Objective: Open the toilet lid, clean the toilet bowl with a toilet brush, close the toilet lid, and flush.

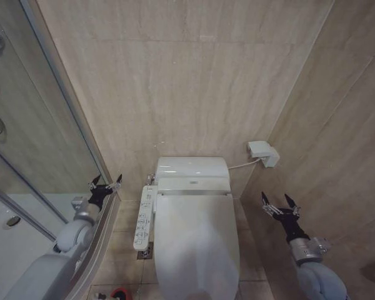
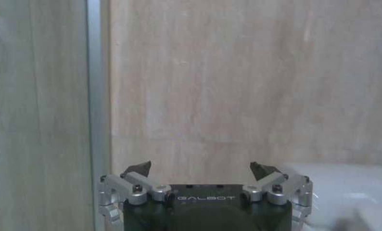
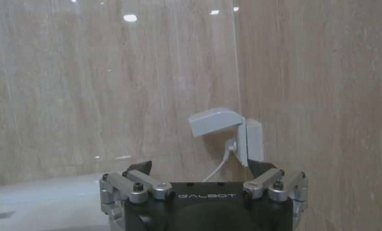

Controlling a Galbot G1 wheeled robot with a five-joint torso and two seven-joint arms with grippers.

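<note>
The toilet lid [image 1: 197, 240] is a glossy white oval lying flat and shut over the toilet, so the toilet bowl is hidden under it. A white control strip [image 1: 145, 217] runs along the toilet's left side. My left gripper [image 1: 106, 183] hangs open to the left of the tank, beside the shower frame, holding nothing. My right gripper [image 1: 279, 205] is open too, off to the right of the toilet near the side wall, empty. A bit of a red round holder [image 1: 119, 294] shows on the floor at the front left; the toilet brush itself cannot be made out.
A glass shower screen with a metal frame [image 1: 69, 119] stands close on the left. A white socket box [image 1: 263, 153] with a cable sits on the side wall, right of the tank [image 1: 192, 172]. Tiled walls close in behind and on the right.
</note>
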